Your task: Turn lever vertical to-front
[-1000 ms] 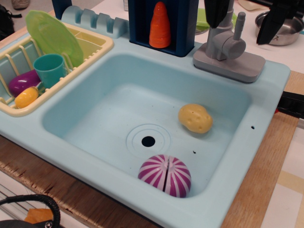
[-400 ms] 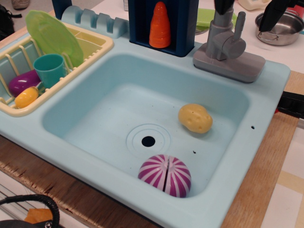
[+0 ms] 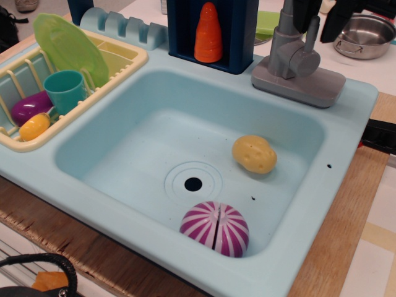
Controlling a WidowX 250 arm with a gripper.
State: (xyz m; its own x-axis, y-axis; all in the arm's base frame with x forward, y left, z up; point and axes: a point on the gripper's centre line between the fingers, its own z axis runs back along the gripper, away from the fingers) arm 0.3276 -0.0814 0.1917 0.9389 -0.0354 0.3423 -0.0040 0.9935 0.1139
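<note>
The lever [image 3: 312, 34] is a thin grey rod standing nearly upright on a round grey hub [image 3: 305, 60], at the right side of the faucet pipe [image 3: 284, 34]. My gripper [image 3: 322, 15] is at the top edge of the view, right above the lever. Its two black fingers stand apart. The left finger [image 3: 306, 9] is at the lever's tip and the right finger [image 3: 339, 18] is just to the right of it. The gripper looks open and grips nothing. The rod's tip is partly hidden by the left finger.
The faucet stands on a flat grey base [image 3: 300, 83] behind the light blue sink [image 3: 154, 86]. A yellow potato [image 3: 254, 154] and a purple striped toy [image 3: 215, 228] lie in the sink. An orange carrot [image 3: 208, 34] and a metal bowl [image 3: 365, 34] are near the faucet. A dish rack [image 3: 117, 59] is at the left.
The two fingers, wide apart on either side of the faucet before, have come closer together over the lever's tip. The lever has not visibly moved.
</note>
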